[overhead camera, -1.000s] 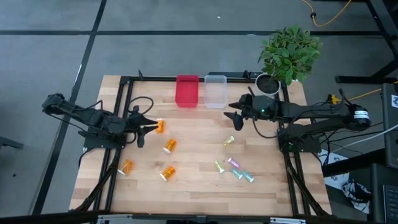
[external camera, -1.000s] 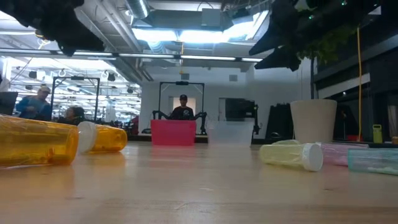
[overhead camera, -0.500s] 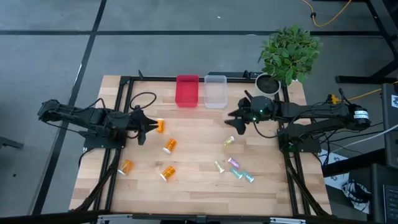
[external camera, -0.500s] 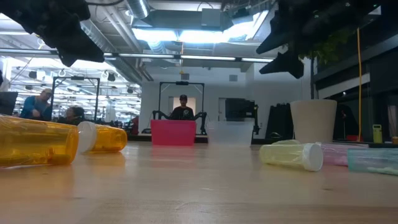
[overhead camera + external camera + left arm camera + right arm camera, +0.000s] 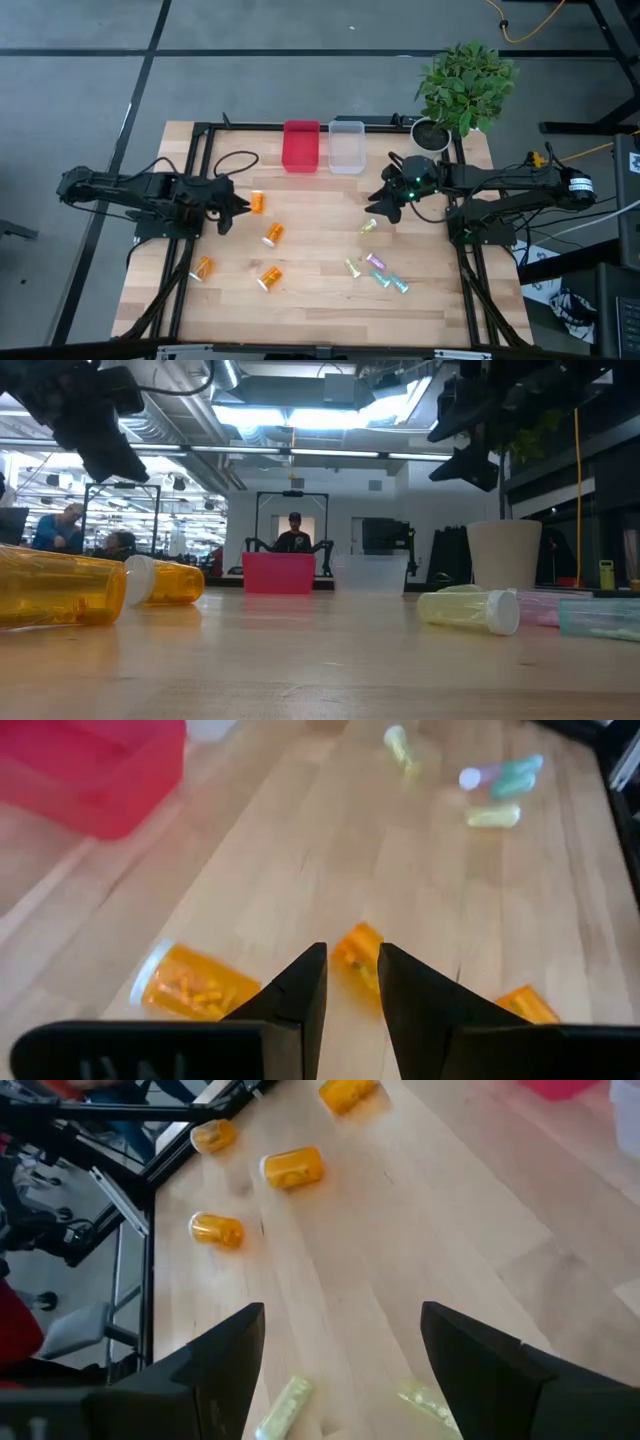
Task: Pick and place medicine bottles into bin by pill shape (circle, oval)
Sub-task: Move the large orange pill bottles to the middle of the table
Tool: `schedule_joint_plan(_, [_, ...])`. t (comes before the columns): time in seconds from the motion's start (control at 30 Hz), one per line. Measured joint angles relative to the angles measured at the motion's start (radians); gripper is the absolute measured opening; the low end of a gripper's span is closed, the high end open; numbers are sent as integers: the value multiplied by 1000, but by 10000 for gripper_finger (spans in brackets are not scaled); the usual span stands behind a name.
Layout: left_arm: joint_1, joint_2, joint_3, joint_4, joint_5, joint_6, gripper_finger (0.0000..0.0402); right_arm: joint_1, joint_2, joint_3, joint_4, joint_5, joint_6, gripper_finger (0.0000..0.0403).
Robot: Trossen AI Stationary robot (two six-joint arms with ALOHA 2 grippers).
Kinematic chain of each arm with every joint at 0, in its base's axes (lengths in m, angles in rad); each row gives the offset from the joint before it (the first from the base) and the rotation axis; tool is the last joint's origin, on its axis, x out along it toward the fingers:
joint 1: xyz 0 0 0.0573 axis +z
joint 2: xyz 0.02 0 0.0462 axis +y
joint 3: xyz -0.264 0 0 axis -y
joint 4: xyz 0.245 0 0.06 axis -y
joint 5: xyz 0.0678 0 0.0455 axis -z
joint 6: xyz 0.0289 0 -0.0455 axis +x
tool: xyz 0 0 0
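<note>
Now, near to far:
Orange bottles: four lying scattered on the left half, none in a bin.
Pale vials: lying on the right half.
My left gripper: fingers narrow, empty, beside an orange bottle.
My right gripper: spread wide, empty, above the yellow vial.
Risk: round bottles may roll away if nudged off-centre.
Bins: far edge, red and clear.
</note>
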Motion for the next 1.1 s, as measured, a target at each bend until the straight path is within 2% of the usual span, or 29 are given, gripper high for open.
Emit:
schedule_joint_plan(0.2, [0, 0, 0, 4, -2, 73, 87, 1, 0, 0, 3, 22, 15, 271])
schedule_joint_plan(0.4, [0, 0, 0, 4, -36, 73, 87, 1, 0, 0, -4, 26, 25, 271])
schedule_joint_plan(0.53, [0, 0, 0, 5, -40, 71, 87, 1, 0, 0, -5, 30, -53, 271])
schedule_joint_plan(0.73, [0, 0, 0, 5, -45, 69, 87, 0, 0, 0, -4, 155, -205, 271])
schedule_joint_plan(0.87, [0, 2, 0, 6, -99, 69, 87, 0, 0, 0, -4, 234, -205, 271])
schedule_joint_plan(1.03, [-13, 46, -1, 67, -140, -22, 87, 0, 0, 0, -4, 236, -182, 271])
schedule_joint_plan(1.1, [-28, 70, -1, 109, -139, -10, 87, 0, 0, 0, -5, 237, -194, 271])
